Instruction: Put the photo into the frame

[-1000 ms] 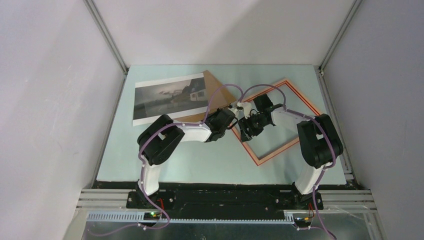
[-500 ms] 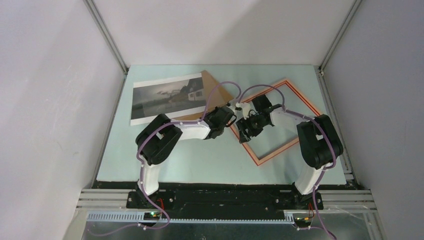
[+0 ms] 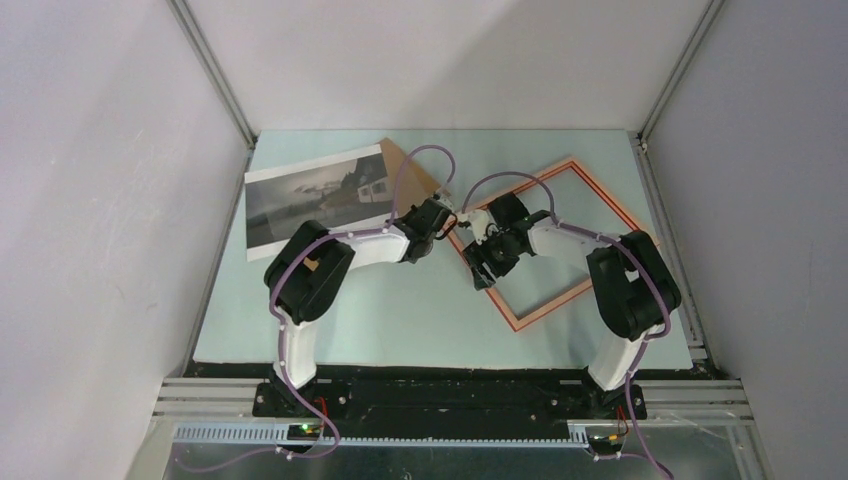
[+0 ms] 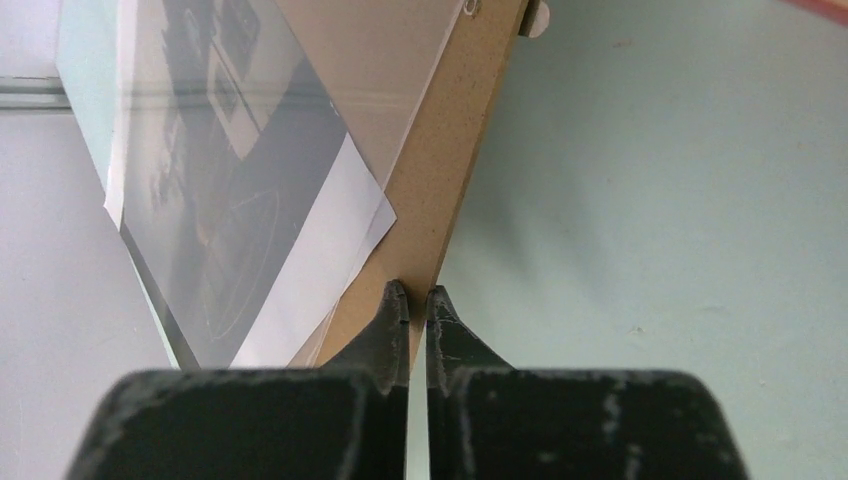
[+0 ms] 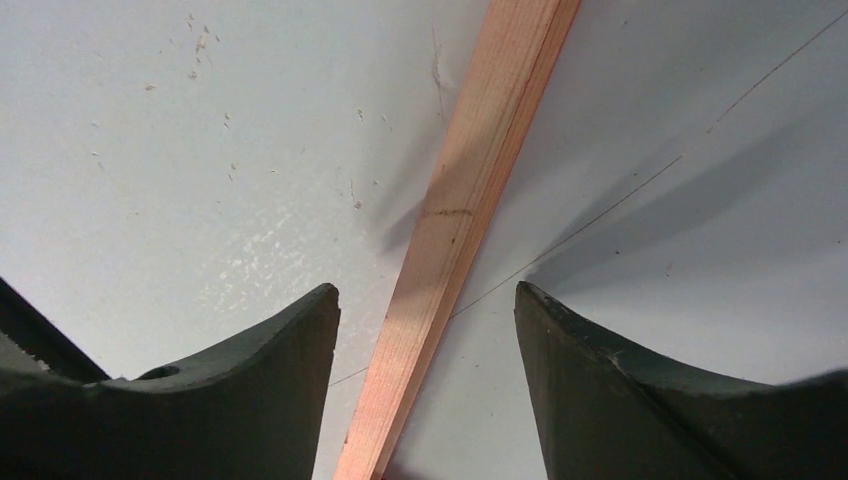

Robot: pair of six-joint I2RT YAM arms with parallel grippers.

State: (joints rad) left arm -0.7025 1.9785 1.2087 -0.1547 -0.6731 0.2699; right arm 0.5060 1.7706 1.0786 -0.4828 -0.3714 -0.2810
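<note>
The photo (image 3: pixel 310 200), a grey landscape print with white margins, lies at the back left on a brown backing board (image 3: pixel 412 168). My left gripper (image 3: pixel 445 223) is shut on that board's near edge (image 4: pixel 440 190); in the left wrist view the photo (image 4: pixel 225 200) rests on the board just left of the closed fingertips (image 4: pixel 395 300). The frame (image 3: pixel 605 193) lies flat at the centre right, pale wood side up. My right gripper (image 3: pixel 479 268) hovers open over the frame's left side, and the wooden bar (image 5: pixel 470 200) runs between the spread fingers (image 5: pixel 290 340) without touching them.
A pale green mat (image 3: pixel 400 310) covers the table, with white walls close on the left, back and right. A small white tab (image 4: pixel 535 18) sticks out from the board's near edge. Both arms' cables arch above the middle of the mat.
My left gripper has closed on the board and dragged it, with the photo, leftward and away from the frame. The right gripper has shifted slightly left over the frame bar and opened wider.
</note>
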